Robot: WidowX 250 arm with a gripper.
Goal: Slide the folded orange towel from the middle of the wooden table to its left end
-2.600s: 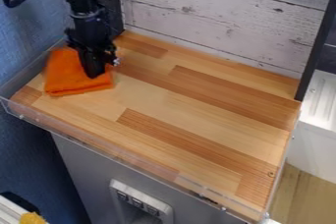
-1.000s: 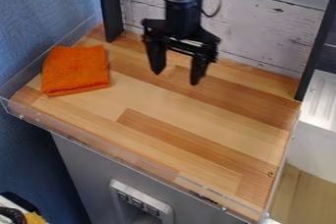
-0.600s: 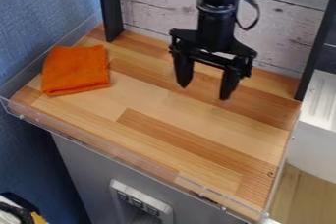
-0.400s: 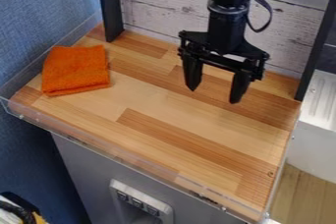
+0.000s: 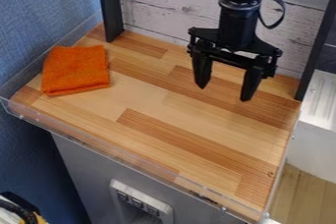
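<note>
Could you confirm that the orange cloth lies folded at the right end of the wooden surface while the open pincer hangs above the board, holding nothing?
Not quite: the camera view shows the orange cloth at the left end of the wooden surface. The rest is right.

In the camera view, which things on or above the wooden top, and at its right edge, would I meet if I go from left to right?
Folded orange cloth, black gripper with open fingers, dark post.
</note>
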